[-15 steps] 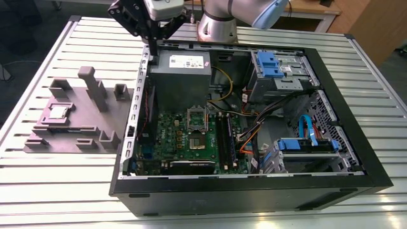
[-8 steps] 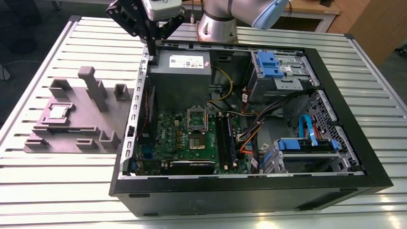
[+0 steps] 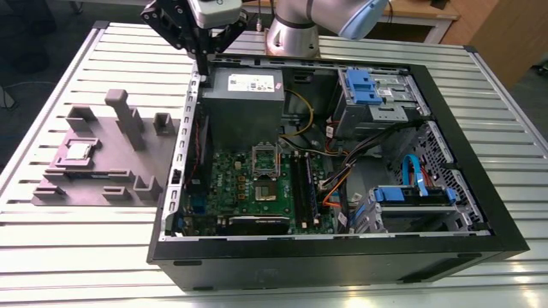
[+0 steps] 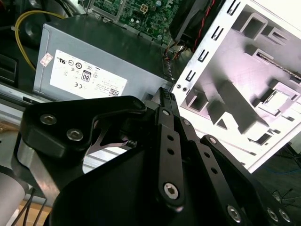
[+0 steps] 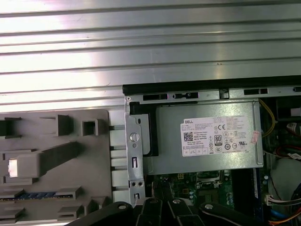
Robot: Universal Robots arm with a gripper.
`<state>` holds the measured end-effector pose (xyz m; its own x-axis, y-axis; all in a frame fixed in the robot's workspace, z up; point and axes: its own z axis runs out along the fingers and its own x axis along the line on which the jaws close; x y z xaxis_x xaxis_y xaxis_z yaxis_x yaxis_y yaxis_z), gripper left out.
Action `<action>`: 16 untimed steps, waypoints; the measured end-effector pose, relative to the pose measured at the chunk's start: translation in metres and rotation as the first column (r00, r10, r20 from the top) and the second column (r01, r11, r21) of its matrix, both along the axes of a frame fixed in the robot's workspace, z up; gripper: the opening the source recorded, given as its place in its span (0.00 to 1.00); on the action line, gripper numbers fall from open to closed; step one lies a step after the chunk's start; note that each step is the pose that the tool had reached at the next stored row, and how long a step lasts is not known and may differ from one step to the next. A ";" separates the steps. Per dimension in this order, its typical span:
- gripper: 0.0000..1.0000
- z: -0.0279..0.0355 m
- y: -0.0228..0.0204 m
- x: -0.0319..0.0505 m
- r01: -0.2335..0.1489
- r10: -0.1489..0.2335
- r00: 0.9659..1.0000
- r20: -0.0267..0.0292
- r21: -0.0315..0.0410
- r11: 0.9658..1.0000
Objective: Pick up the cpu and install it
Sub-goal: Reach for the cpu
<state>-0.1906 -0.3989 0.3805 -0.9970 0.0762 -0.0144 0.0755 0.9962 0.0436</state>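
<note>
In the exterior view the cpu (image 3: 79, 151), a small silver square, lies in a recess of the grey-purple fixture (image 3: 102, 173) on the exterior view's left of the open computer case. The motherboard's socket (image 3: 265, 190) lies bare below its raised metal frame (image 3: 264, 159). My gripper (image 3: 205, 59) hangs above the case's rear corner by the power supply (image 3: 244, 96), far from the cpu. Its black fingers (image 4: 164, 94) meet at the tips and hold nothing. In the first wrist view the gripper (image 5: 160, 209) points down at the case wall between fixture and power supply.
The black case (image 3: 342, 253) stands on a slatted metal table (image 3: 77, 256). Inside are blue drive cages (image 3: 364, 86), orange and black cables (image 3: 338, 186) and a yellow wire (image 4: 21, 28). The fixture has tall posts (image 3: 124, 115). The arm's base (image 3: 296, 32) stands behind the case.
</note>
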 end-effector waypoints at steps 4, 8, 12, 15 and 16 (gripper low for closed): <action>0.10 -0.0002 0.0000 -0.0013 0.000 0.000 1.000 0.000 0.000 1.000; 0.10 -0.0004 0.0000 -0.0024 0.000 0.000 1.000 0.000 0.000 1.000; 0.10 -0.0008 0.0000 -0.0054 0.000 0.000 1.000 0.000 0.000 1.000; 0.10 -0.0009 0.0000 -0.0060 0.000 0.000 1.000 0.000 0.000 1.000; 0.10 -0.0009 0.0000 -0.0062 0.000 0.000 1.000 0.000 0.000 1.000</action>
<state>-0.1968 -0.3989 0.3796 -0.9970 0.0762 -0.0140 0.0756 0.9962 0.0435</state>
